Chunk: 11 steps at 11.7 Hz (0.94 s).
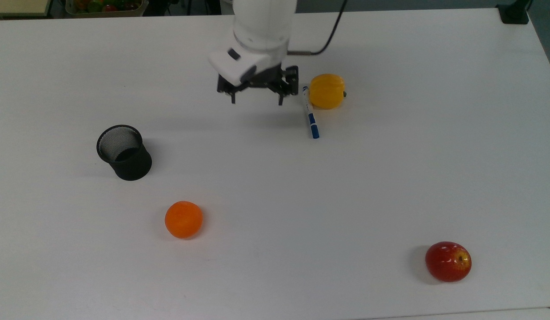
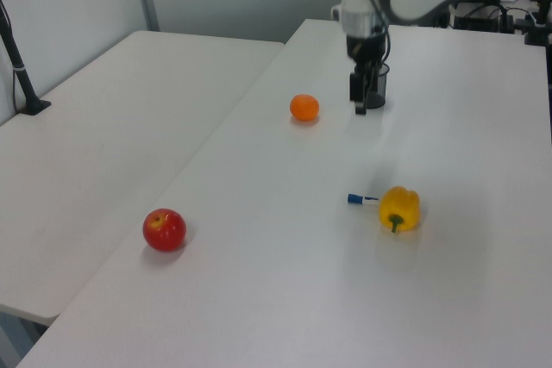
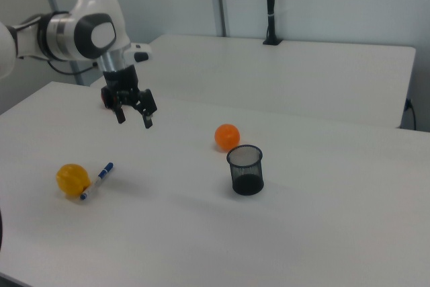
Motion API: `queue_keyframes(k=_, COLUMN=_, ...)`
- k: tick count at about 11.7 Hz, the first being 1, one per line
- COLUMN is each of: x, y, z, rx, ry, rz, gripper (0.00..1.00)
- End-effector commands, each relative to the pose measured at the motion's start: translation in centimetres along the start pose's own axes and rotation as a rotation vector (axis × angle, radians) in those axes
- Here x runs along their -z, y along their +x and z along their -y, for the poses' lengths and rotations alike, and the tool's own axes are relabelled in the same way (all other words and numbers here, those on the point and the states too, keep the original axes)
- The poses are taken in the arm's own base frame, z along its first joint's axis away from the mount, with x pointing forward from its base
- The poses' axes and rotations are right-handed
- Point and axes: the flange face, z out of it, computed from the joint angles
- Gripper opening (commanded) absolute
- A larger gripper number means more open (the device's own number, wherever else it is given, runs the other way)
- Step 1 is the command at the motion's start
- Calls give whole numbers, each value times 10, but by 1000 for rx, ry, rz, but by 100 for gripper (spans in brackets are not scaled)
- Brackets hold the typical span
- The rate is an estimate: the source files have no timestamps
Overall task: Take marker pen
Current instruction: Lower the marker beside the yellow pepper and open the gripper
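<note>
The marker pen (image 1: 310,112), white with a blue cap, lies flat on the white table (image 1: 390,178). It rests against the yellow pepper (image 1: 327,91) on the top view's left side, with nothing holding it. The same pen shows in the left view (image 2: 362,199) and in the right view (image 3: 98,179), beside the pepper (image 3: 72,179). My gripper (image 1: 256,100) hangs open and empty above the table, to the top view's left of the pen and apart from it. In the right view the gripper (image 3: 135,120) is well above the surface.
A black mesh cup (image 1: 124,152) stands at the top view's left. An orange (image 1: 183,219) lies in front of it, and a red apple (image 1: 448,261) sits near the front right corner. A second table (image 3: 302,65) stands behind.
</note>
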Motion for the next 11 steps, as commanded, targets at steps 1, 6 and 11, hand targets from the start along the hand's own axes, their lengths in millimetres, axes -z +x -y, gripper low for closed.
queue_keyframes(k=1, x=56, y=-33, z=-45, rx=-27, ry=-7, rz=-10, gripper=100)
queue_keyframes(k=6, x=105, y=-71, z=-95, rx=59, ry=-3, rz=11, gripper=100)
queue_keyframes(k=11, x=110, y=-74, z=-100, rx=39, ry=0, rz=16, gripper=100)
